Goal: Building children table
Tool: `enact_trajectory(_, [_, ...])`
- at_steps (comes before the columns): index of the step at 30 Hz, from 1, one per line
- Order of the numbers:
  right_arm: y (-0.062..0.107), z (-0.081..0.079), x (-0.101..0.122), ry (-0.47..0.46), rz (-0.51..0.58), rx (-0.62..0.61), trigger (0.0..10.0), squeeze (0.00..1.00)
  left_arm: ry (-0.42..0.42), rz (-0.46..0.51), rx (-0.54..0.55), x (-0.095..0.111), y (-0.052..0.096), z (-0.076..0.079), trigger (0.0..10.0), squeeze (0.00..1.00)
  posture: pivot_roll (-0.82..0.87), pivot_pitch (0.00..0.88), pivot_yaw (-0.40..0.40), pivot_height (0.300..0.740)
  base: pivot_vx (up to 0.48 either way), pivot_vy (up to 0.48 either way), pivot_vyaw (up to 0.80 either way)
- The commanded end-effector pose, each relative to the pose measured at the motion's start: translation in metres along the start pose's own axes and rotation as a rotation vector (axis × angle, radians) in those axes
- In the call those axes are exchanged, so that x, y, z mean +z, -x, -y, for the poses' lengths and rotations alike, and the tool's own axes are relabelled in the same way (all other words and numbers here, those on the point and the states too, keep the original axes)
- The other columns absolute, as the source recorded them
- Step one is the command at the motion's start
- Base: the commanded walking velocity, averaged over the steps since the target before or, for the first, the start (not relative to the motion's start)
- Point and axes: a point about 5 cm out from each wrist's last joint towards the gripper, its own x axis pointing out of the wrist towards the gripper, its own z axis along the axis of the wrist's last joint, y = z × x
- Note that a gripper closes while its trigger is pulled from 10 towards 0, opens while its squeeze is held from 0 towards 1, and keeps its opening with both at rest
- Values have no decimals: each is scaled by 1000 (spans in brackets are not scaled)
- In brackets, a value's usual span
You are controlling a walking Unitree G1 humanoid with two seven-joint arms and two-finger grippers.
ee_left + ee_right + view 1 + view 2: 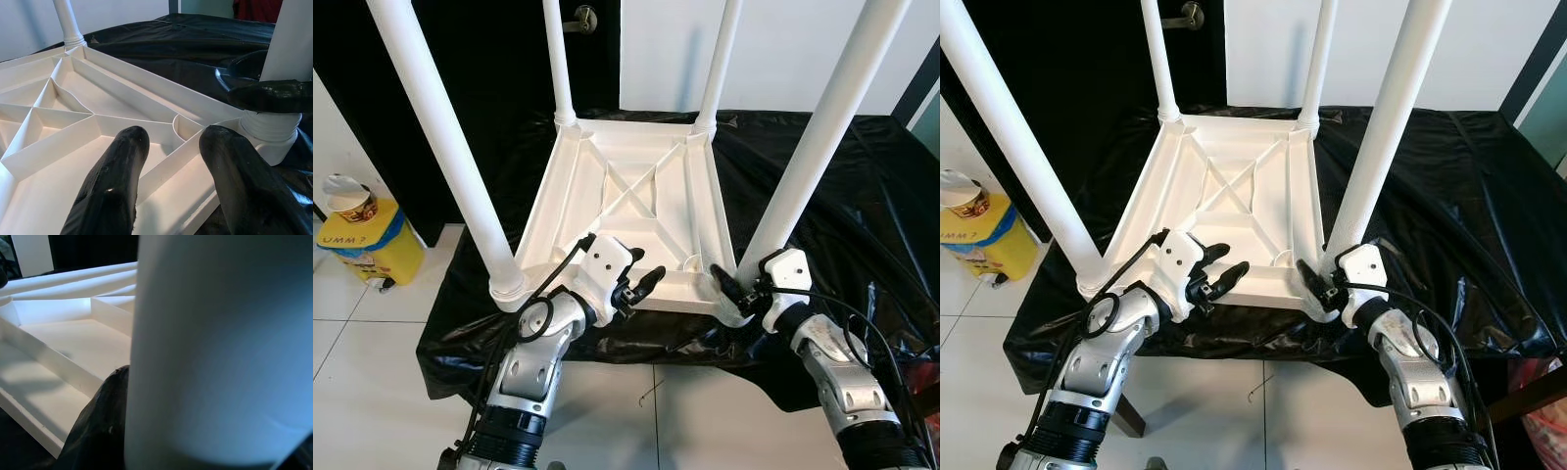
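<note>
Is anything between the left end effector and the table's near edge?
Nothing visible. The left end effector is open right over the near rim of the upturned table, between the two near legs.

Two silver metal arms, ribbed and jointed, black collars at the forearms. White plastic housing at each wrist. Left tool (641,281) and right tool (724,284): two long, glossy black, rounded fingers (112,191) each. Black cables looped along both arms.

Home-like room, white tiled floor (372,343), dark door (499,59) with handle (584,19), plain white walls (783,49)
</note>
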Motion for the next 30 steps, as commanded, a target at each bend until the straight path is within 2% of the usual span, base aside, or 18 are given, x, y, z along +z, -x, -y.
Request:
enact_trajectory(1, [2,-8,-14,-9,-67,26,0,0,2,-2,59,2,-1,-3,10000,0,31,0,-26,740,0,0,0])
enact_trajectory(4, [3,-7,-15,-11,-70,12,0,0,3,0,56,2,-1,-3,10000,0,28,0,-25,740,0,0,0])
enact_trajectory(5, [3,-8,-15,-19,-67,1,9294,0,4,0,55,2,-2,-3,10000,0,25,0,-26,740,0,0,0])
enact_trajectory(6, [3,-8,-15,-19,-67,1,9294,0,4,0,55,2,-2,-3,10000,0,25,0,-26,740,0,0,0])
enact_trajectory(7, [3,-9,-15,-25,-65,-9,10000,0,4,1,54,2,-2,-3,10000,0,22,0,-27,740,0,0,0])
enact_trajectory(13, [1,-14,-15,-52,-54,-85,10000,0,11,0,56,-1,-1,-1,10000,0,20,0,-31,740,0,0,0])
enact_trajectory(19, [2,-13,-16,-60,-59,-208,10000,0,14,-4,58,-3,-1,-1,10000,0,19,0,-35,740,0,0,0])
enact_trajectory(20, [2,-14,-18,-58,-70,-265,10000,0,16,-4,61,-3,-1,-2,10000,0,19,0,-36,740,0,0,0])
enact_trajectory(27, [0,-18,-20,-67,-81,-320,10000,0,13,-7,64,-5,-2,-2,10000,0,17,0,-37,740,0,0,0])
enact_trajectory(30, [-2,-20,-20,-73,-86,-387,10000,0,14,-11,63,-6,-2,-2,10000,0,15,0,-38,740,0,0,0])
